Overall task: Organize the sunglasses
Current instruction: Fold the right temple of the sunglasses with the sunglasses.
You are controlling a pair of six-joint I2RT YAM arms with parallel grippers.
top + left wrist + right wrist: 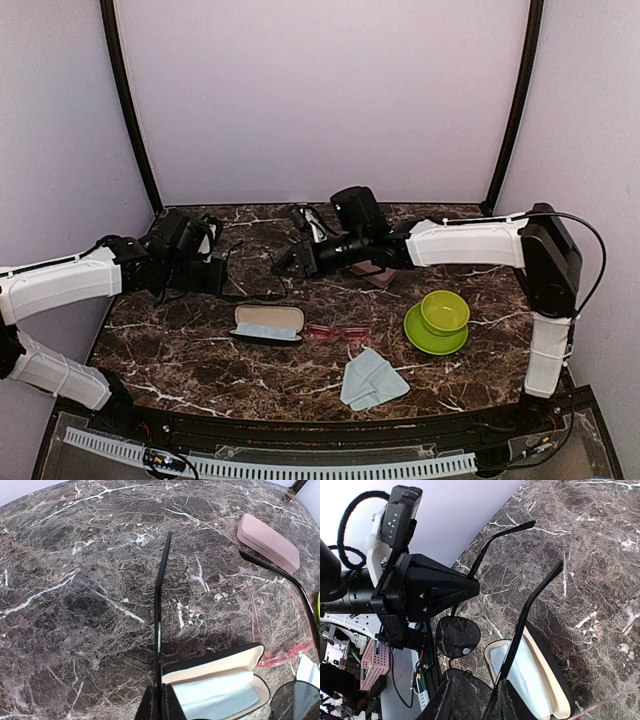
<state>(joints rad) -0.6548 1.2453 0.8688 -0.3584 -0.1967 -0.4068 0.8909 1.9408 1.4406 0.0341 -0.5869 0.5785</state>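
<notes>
Left tool (pixel 161 706) is clenching one thin temple (pixel 159 605) of the black sunglasses (pixel 457 637), holding them in the air just above the open case (pixel 215 677). Fingers of my right tool (pixel 492 700) are sitting either side of the other temple; I cannot tell whether they are pinching. I am judging this a folding step, so I am planning a gentle, untwisted push near the hinge. Translucent pink sunglasses (pixel 280 655) are lying on the marbled desk (pixel 75 605), right of the left tool.
</notes>
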